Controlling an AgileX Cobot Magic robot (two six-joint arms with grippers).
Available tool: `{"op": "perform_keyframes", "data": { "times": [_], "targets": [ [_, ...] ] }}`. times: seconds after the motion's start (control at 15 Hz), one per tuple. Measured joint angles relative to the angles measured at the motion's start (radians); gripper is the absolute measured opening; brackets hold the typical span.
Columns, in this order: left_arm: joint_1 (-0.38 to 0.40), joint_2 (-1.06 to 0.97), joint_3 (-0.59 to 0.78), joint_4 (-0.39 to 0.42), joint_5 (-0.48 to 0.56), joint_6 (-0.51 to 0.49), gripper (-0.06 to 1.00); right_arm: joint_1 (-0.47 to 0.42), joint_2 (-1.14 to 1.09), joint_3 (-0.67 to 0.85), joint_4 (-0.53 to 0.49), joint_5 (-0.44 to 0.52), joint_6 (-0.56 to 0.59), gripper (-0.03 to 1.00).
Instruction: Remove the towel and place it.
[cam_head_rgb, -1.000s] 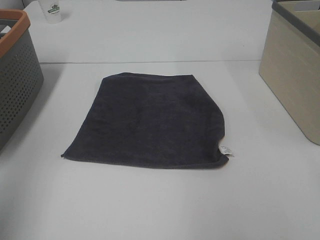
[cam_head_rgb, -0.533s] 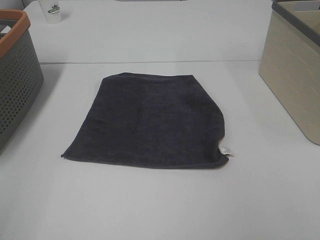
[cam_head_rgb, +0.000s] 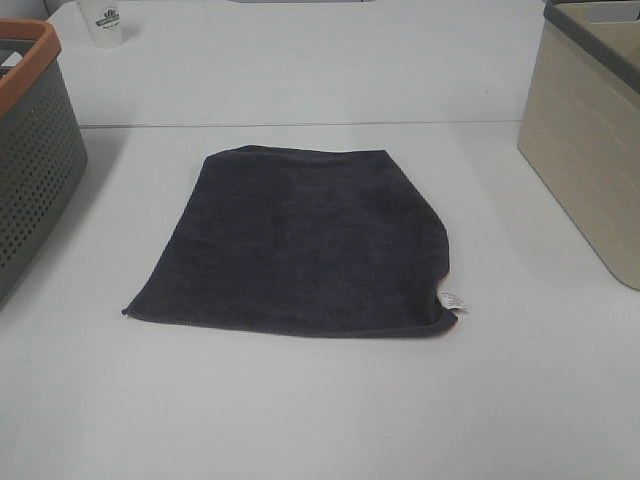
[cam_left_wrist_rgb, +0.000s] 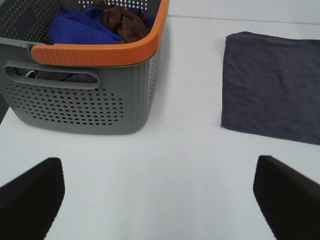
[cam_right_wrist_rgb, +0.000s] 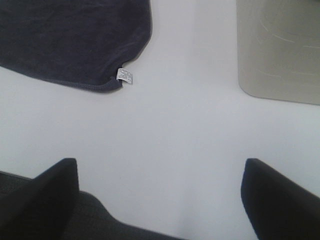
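Across the whole exterior high frame spreads the white desk (cam_head_rgb: 320, 400), with a seam line running left to right in the upper part of the picture. At the right edge of that frame stands a beige bin (cam_head_rgb: 585, 170) with a dark rim, and at the left edge a grey perforated basket (cam_head_rgb: 30, 160) with an orange rim. The left wrist view shows the basket (cam_left_wrist_rgb: 85, 100) holding a blue cloth (cam_left_wrist_rgb: 80, 27) and a brown cloth (cam_left_wrist_rgb: 125, 22).

Centre frame in the exterior high view lies the towel (cam_head_rgb: 300, 240), dark charcoal-grey, flat on the desk and roughly square, well apart from both the basket and the bin. Its hem is stitched along the near edge, and its far right corner looks cut off at a slant. A small white tag (cam_head_rgb: 450, 300) sticks out at its lower right corner; the right wrist view shows the same tag (cam_right_wrist_rgb: 125, 76) at the rounded corner of the towel (cam_right_wrist_rgb: 75, 40).

Neither arm appears in the exterior high view. The left gripper (cam_left_wrist_rgb: 160, 195) is spread wide over bare desk, touching nothing, and the right gripper (cam_right_wrist_rgb: 160, 195) is likewise wide apart over bare desk, clear of the towel.

In the upper left corner of the exterior high frame stands a small white cup (cam_head_rgb: 105, 22) with a dark printed mark.
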Motion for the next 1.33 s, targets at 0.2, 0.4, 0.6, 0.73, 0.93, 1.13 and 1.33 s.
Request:
{"op": "perform_keyframes", "data": {
  "times": [0.2,0.4,0.6,0.73,0.93,1.13,1.33],
  "targets": [
    [0.0,-0.014,0.01,-0.014,-0.004,0.025,0.96,0.0,-0.119,0.003,0.035,0.002,-0.043,0.86],
    [0.0,-0.014,0.01,-0.036,-0.008,0.049,0.94,0.0,-0.189,0.003,0.038,0.004,-0.047,0.86],
    [0.0,-0.014,0.01,-0.04,-0.01,0.05,0.94,0.0,-0.189,0.003,0.039,0.005,-0.05,0.86],
    [0.0,-0.014,0.01,-0.04,-0.013,0.05,0.94,0.0,-0.189,0.003,0.039,0.005,-0.05,0.86],
    [0.0,-0.014,0.018,-0.041,-0.021,0.064,0.94,0.0,-0.189,0.003,0.039,0.005,-0.05,0.86],
    [0.0,-0.014,0.018,-0.041,-0.021,0.068,0.94,0.0,-0.189,0.003,0.039,0.005,-0.05,0.86],
    [0.0,-0.014,0.018,-0.041,-0.021,0.068,0.93,0.0,-0.189,0.003,0.039,0.005,-0.05,0.86]
  ]
}}
